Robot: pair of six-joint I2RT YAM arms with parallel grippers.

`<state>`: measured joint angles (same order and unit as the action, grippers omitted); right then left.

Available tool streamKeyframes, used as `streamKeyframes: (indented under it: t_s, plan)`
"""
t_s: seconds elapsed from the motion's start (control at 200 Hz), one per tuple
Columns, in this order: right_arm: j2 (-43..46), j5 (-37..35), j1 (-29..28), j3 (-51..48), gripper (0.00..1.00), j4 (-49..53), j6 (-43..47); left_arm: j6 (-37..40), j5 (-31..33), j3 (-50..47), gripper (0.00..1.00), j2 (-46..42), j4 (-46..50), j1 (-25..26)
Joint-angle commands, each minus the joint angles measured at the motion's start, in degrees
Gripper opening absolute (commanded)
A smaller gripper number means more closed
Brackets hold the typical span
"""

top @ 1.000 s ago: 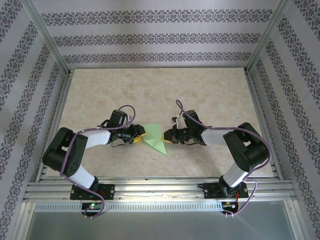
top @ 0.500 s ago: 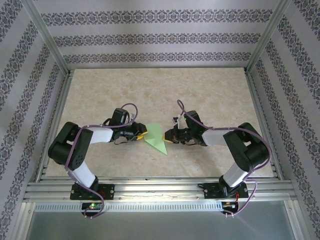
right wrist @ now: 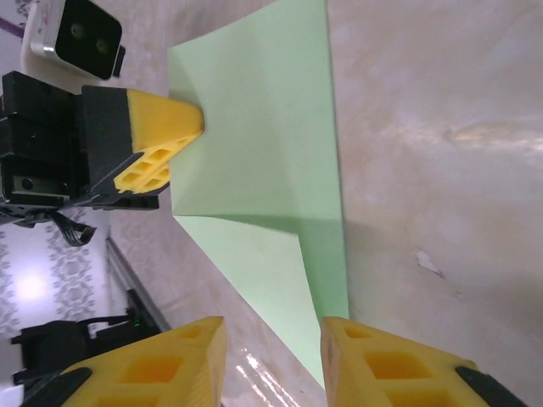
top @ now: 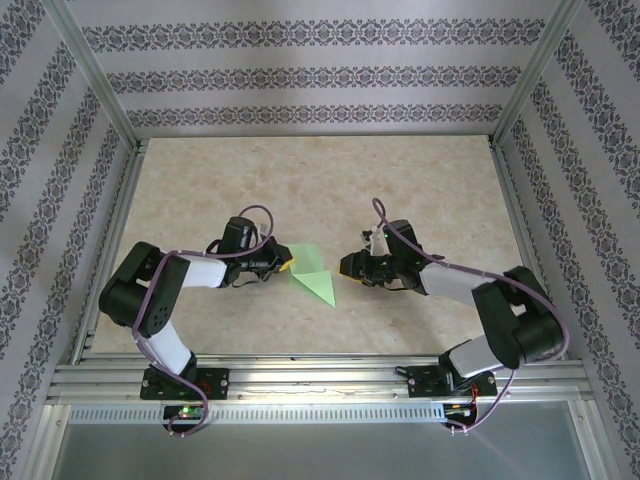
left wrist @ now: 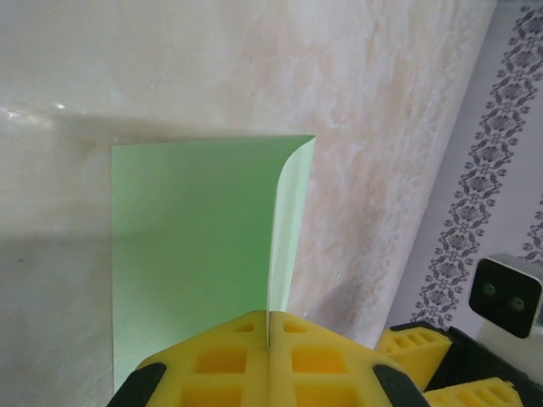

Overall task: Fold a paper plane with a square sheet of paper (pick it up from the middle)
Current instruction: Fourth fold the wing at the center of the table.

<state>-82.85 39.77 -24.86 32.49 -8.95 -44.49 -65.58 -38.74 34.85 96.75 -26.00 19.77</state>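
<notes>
Marbled tabletop [top: 420,180] lay under the green paper [top: 314,278]; my left gripper [left wrist: 268,332] was clamped on its raised flap, my right gripper [right wrist: 270,360] gaped empty. Flimsy, I judged: grip at folds.

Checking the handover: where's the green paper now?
Top view: the green paper sits at the middle of the table, its left side pinched by the left claw, the open right claw just off its right.

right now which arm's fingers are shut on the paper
The left fingers: they are pinched shut on the edge of the paper. The right fingers stand open, short of the paper, holding nothing.
</notes>
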Motion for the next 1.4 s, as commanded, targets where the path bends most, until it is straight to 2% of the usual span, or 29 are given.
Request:
streamKeyframes:
  t_s: [0.0, 0.34, 0.525, 0.839, 0.989, 1.189, 1.394]
  plan:
    - [4.65, -8.29, -0.17, 0.11, 0.36, 8.95, 5.86, -5.49, 3.98, -2.32, 0.01, -1.88, -7.65, 0.22]
    - [16.10, -26.90, -7.69, -5.30, 0.37, 8.54, 18.22, -6.60, 12.35, -4.46, 0.00, -7.36, -3.72, 4.34]
    - [21.59, -36.40, -14.10, -9.82, 0.36, 2.96, 22.23, -8.41, 14.43, -5.66, 0.00, -8.06, -4.48, 6.13]
    - [22.19, -43.21, -23.06, -9.92, 0.37, 3.24, 28.70, -6.94, 11.74, -4.18, 0.05, -7.15, -4.43, 6.44]
    - [21.68, -44.95, -25.71, -9.38, 0.37, 3.68, 31.16, -6.02, 9.51, -3.52, 0.13, -6.35, -5.27, 6.43]
    - [21.17, -47.08, -27.95, -9.55, 0.37, 3.07, 33.99, -6.09, 8.40, -3.12, 0.13, -6.41, -5.18, 6.42]
    - [15.26, -50.35, -32.92, -6.40, 0.38, 1.19, 40.56, -6.14, 8.38, -2.85, 0.14, -7.01, -4.43, 6.39]
